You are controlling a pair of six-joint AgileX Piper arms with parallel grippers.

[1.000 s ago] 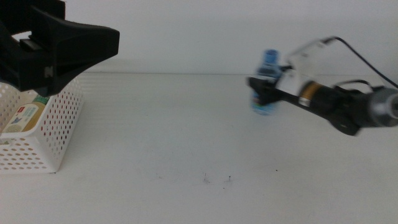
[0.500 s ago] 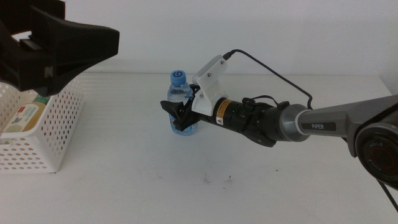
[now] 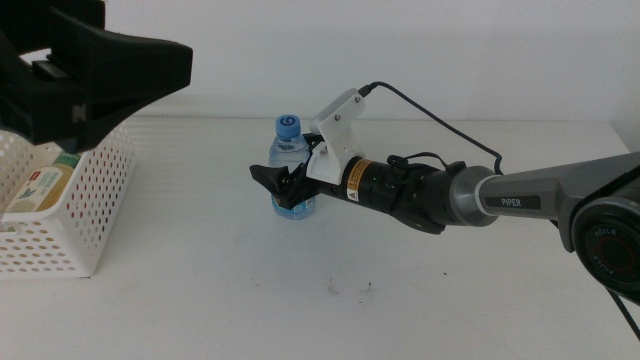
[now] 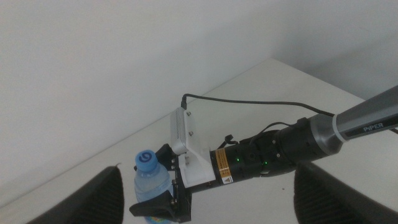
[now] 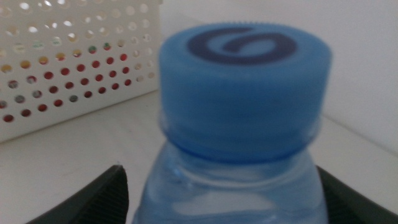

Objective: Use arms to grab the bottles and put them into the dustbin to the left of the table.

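The clear water bottle (image 3: 291,165) with a blue cap stands upright mid-table. My right gripper (image 3: 285,185) reaches in from the right and is opening around its lower body. In the right wrist view the cap (image 5: 244,90) fills the frame, with a jaw on each side. The yellow tea bottle (image 3: 40,190) lies inside the white perforated dustbin (image 3: 85,225) at the left. My left gripper (image 3: 110,70) hangs open and empty high above the dustbin. Its wrist view looks down on the water bottle (image 4: 151,180) and the right arm (image 4: 273,152).
The dustbin (image 5: 74,62) also shows behind the bottle in the right wrist view. The white table (image 3: 330,310) has a few tiny dark specks (image 3: 350,290) near the front. The right arm's black cable (image 3: 440,120) loops above its wrist.
My right arm carried the water bottle from the right side of the table to the middle. In the last half second it barely moved. The left arm has not moved.
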